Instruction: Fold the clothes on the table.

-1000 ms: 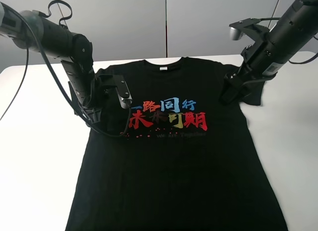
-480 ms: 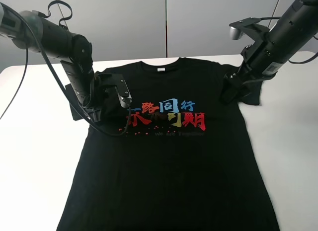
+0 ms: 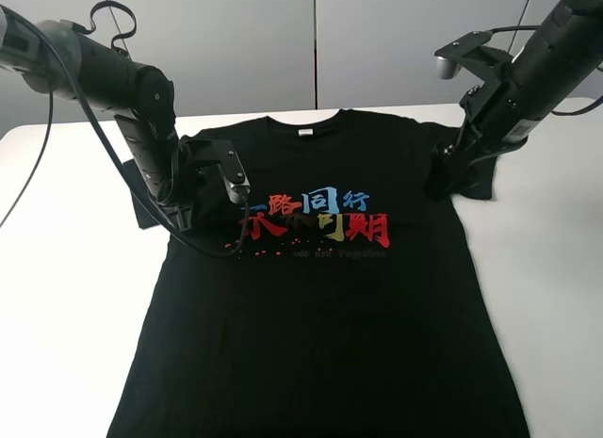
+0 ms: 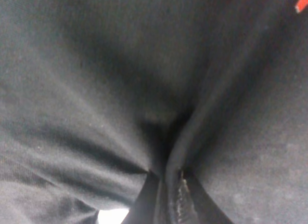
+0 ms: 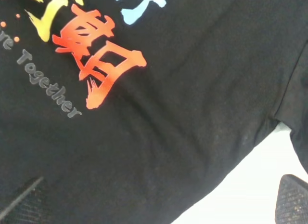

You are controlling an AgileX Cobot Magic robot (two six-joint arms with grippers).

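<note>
With the table's far edge taken as 12 o'clock in the high view, a black shirt (image 3: 330,325) lay flat and face up on the white table (image 3: 66,297). Its collar (image 3: 308,125) pointed to 12 o'clock and its hem ran out of the picture at 6 o'clock. A print (image 3: 316,217) of blue, red and yellow characters crossed the chest, with a line of small grey lettering just under it. Bare table showed beside the shirt at 9 and at 3 o'clock.

The left gripper (image 3: 184,210) was down on the shirt at about 10 o'clock from the print, where the sleeve joins the body. In the left wrist view its fingers (image 4: 179,202) were clamped together on a pinched ridge of black cloth, which rose from them in folds. A sliver of white table showed just beside them. A black cable (image 3: 66,118) looped along that arm.

The right gripper (image 3: 441,179) was at about 2 o'clock from the print, well above the other sleeve join. In the right wrist view its fingertips (image 5: 19,200) stood spread wide, holding nothing, with part of the print, the shirt's side and a wedge of bare table beneath them. The tips were clear of the cloth. The sleeve (image 3: 476,170) on that side lay flat toward 3 o'clock.

Grey wall panels (image 3: 236,42) stood behind the table at 12 o'clock.
</note>
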